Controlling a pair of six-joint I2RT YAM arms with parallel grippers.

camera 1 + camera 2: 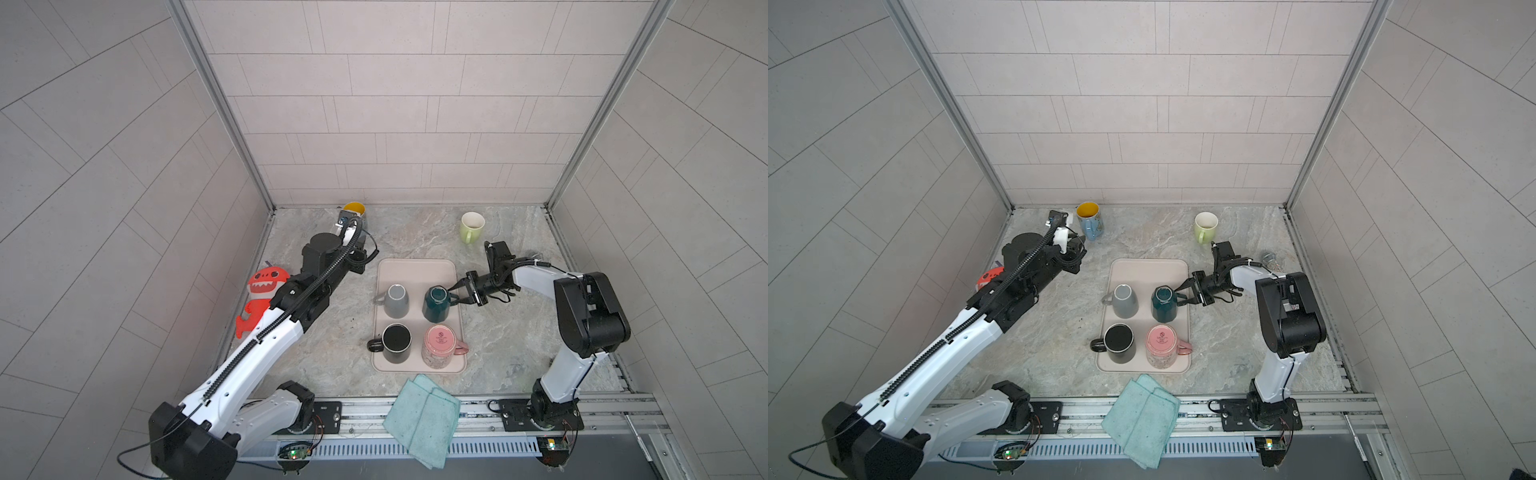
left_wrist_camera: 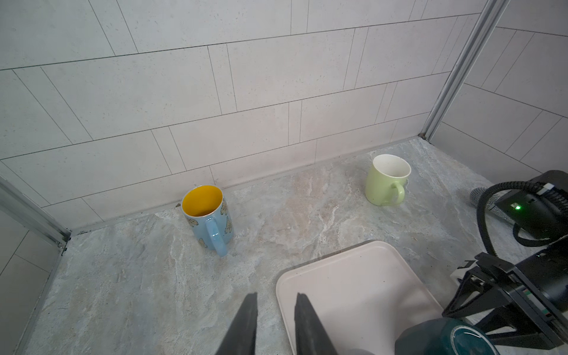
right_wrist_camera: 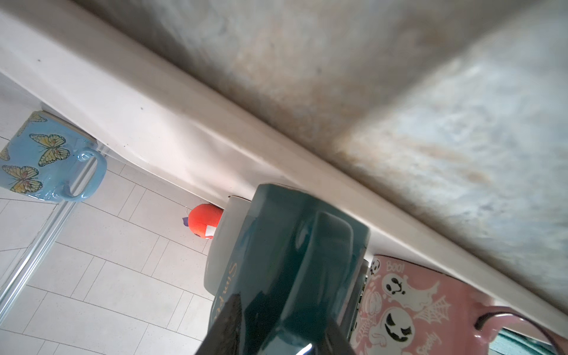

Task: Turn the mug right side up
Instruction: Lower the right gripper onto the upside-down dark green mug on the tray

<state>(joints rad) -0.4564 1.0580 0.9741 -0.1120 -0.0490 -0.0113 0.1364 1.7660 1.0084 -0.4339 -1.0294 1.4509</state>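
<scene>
Teal mug, inverted, fills the right wrist view's lower centre; in both top views, upper right on the tray. My right gripper pinches its handle; left gripper narrowly parted, empty. I'd lift clear before rolling, sparing the pink mug.

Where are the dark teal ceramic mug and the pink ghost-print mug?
dark teal ceramic mug (image 1: 437, 294): in a top view, on its upturned base.
pink ghost-print mug (image 1: 439, 338): in a top view, on its upturned base.
</scene>
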